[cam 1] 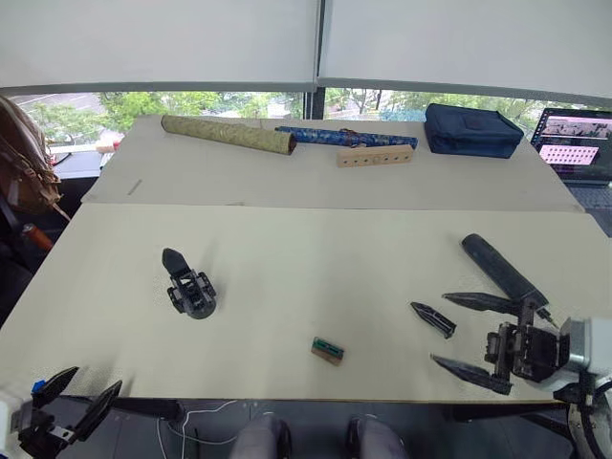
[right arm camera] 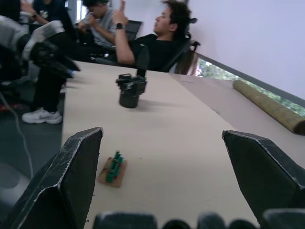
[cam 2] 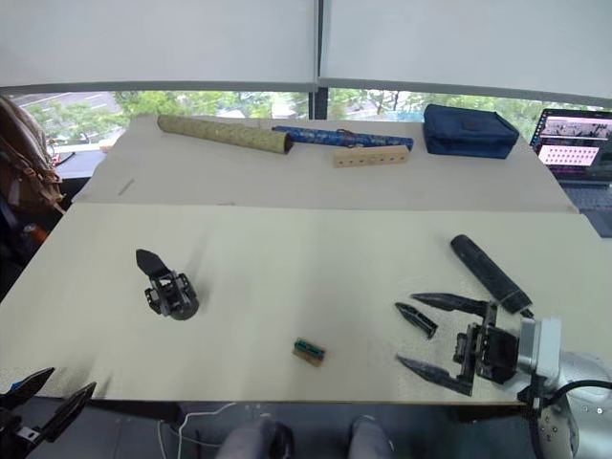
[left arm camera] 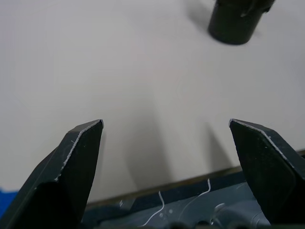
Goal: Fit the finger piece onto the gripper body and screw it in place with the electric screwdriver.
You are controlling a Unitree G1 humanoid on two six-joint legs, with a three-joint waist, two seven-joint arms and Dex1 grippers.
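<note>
The gripper body (cam 1: 189, 287) stands on the left half of the cream table (cam 1: 306, 258), one pointed black finger sticking up from it. The finger piece (cam 1: 433, 318) lies flat at the right. My right gripper (cam 1: 438, 329) is open, and in the eye views its two fingertips sit on either side of the finger piece. The electric screwdriver (cam 1: 502, 270) lies just behind that gripper. My left gripper (cam 1: 96, 379) is open and empty at the table's front left edge. The right wrist view shows the gripper body (right arm camera: 131, 90) far ahead of the open fingers.
A small tan-and-green block (cam 1: 327, 350) lies near the front edge. On the far table are an olive rolled tube (cam 1: 228, 134), a blue tube (cam 1: 339, 136), a drilled wooden block (cam 1: 375, 155), a navy pouch (cam 1: 471, 129) and a laptop (cam 1: 577, 143). People (right arm camera: 152, 43) sit beyond the table's left end.
</note>
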